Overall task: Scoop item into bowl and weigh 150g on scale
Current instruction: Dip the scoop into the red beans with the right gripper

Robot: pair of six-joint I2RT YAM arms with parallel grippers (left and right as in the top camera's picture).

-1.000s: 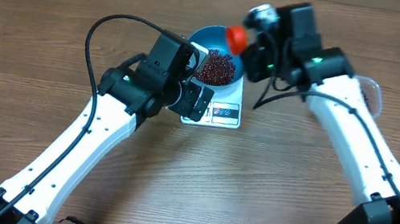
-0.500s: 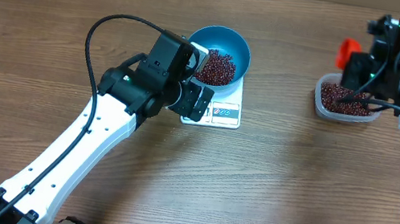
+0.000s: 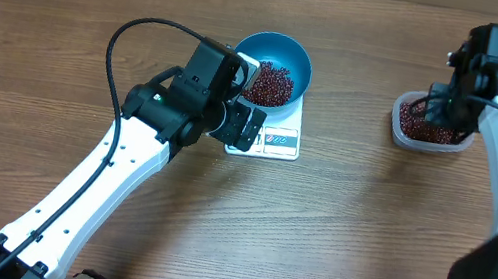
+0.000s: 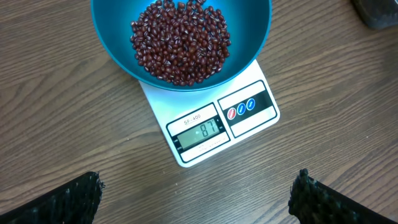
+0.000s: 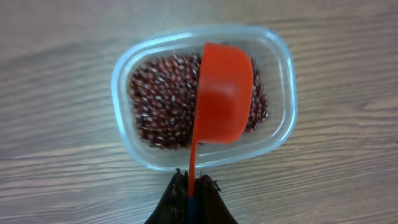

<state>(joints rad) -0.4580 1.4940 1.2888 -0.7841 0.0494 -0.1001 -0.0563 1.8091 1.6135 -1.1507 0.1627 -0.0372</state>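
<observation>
Since the display on the scale [image 4: 211,134] reads what looks like 87, I judge the job a little over half done. A good heap of small red-brown beans [image 4: 180,40] lies in the blue bowl [image 4: 109,43], which sits on the scale's far end, and more scoops are needed to reach the target. My right pincer [image 5: 189,198] is clamped tight on the thin handle of the red scoop [image 5: 224,93]. Its cup hangs over the clear plastic tub [image 5: 124,74] of spare beans, well apart from the scale; whether it touches them I cannot tell. My left pincer [image 4: 196,190] stands wide apart, holding nothing, hovering near the scale's display end.
</observation>
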